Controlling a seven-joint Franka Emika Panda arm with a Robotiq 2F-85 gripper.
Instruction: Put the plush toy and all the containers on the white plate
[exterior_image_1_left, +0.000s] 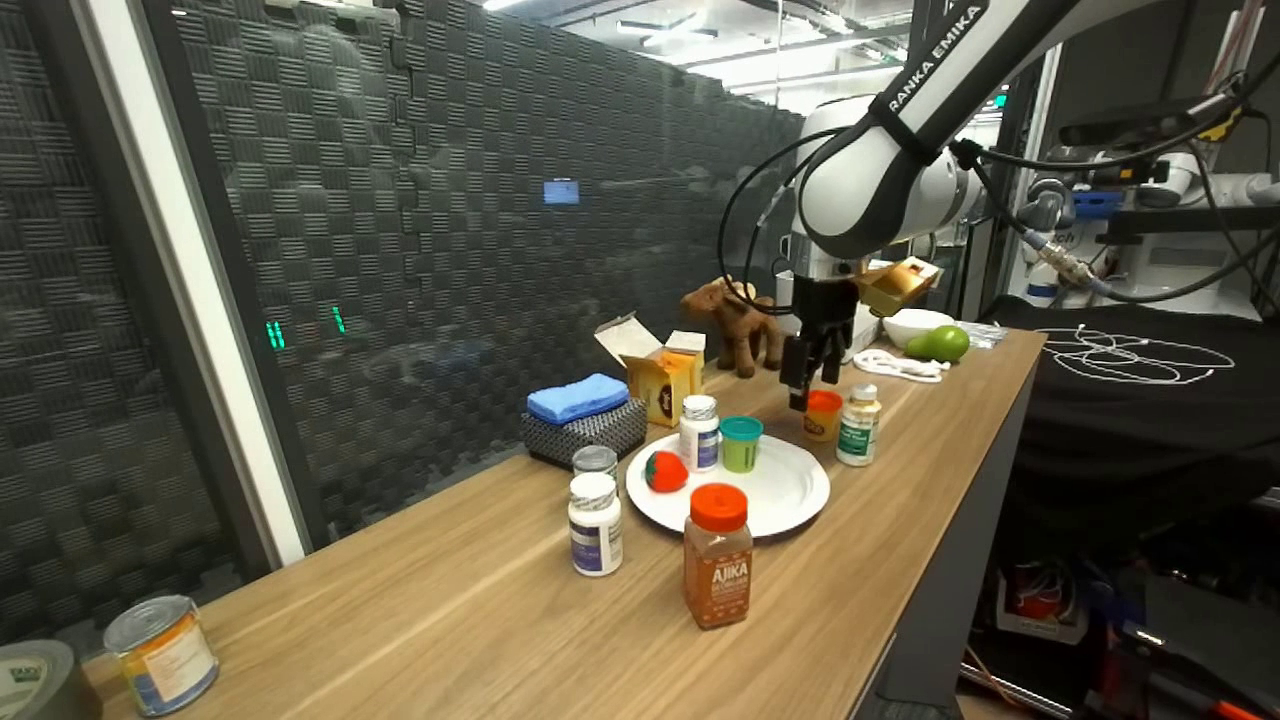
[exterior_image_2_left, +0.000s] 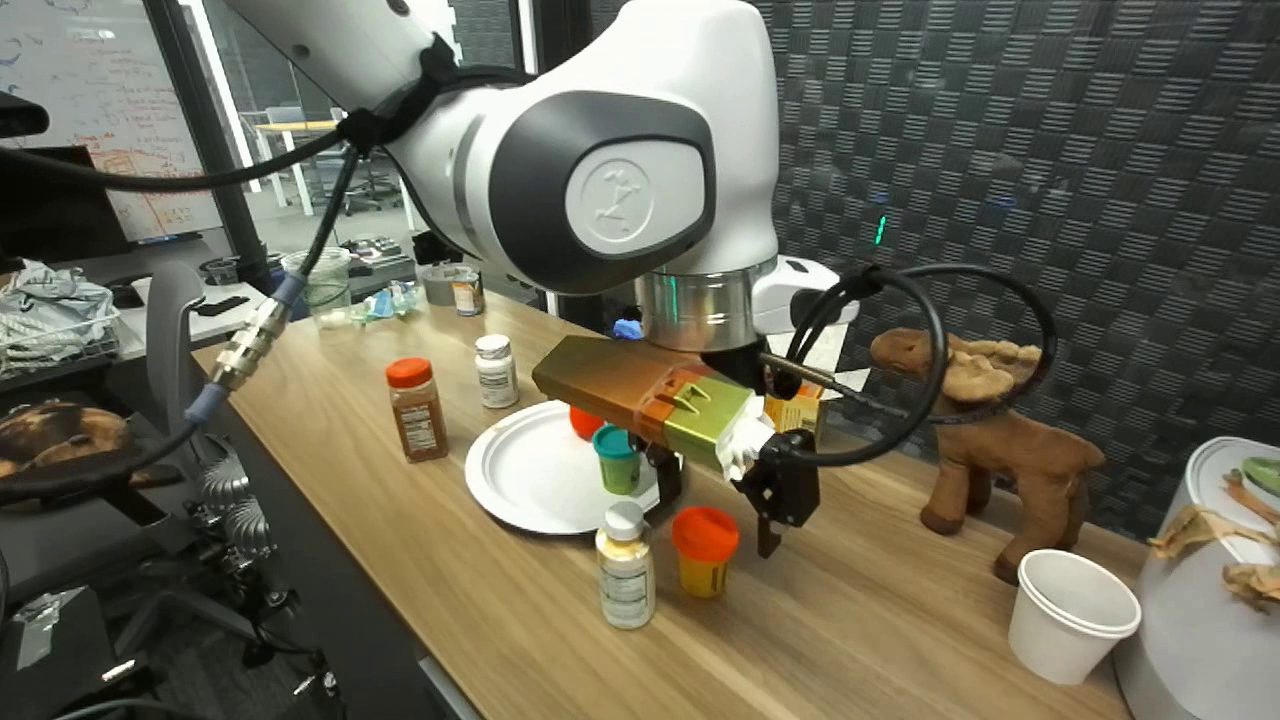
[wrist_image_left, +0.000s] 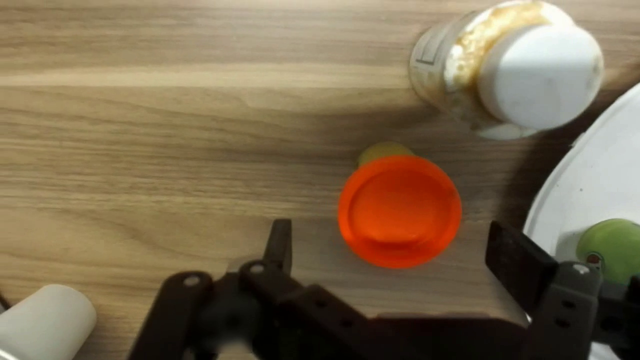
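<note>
My open gripper (wrist_image_left: 387, 235) hangs over the orange-lidded yellow container (wrist_image_left: 400, 210), its fingers apart on either side and not touching the lid. This container stands on the table beside the white plate (exterior_image_1_left: 790, 490). Close by is a white-capped bottle (wrist_image_left: 540, 75). On the plate are a white pill bottle (exterior_image_1_left: 699, 435), a green container (exterior_image_1_left: 741, 445) with a teal lid and a red toy (exterior_image_1_left: 665, 472). In front of it stand the red-lidded brown jar (exterior_image_1_left: 718, 560) and another white pill bottle (exterior_image_1_left: 596, 530), partly covering a can (exterior_image_1_left: 596, 460). The plush toy (exterior_image_2_left: 1010, 450) stands by the wall.
An open yellow box (exterior_image_1_left: 665, 380) and a dark box (exterior_image_1_left: 585, 430) topped by a blue cloth (exterior_image_1_left: 578, 397) line the wall. White paper cups (exterior_image_2_left: 1070, 615) stand near the plush toy. A can (exterior_image_1_left: 162, 655) sits at the far end, and a green fruit (exterior_image_1_left: 940, 344) behind the arm.
</note>
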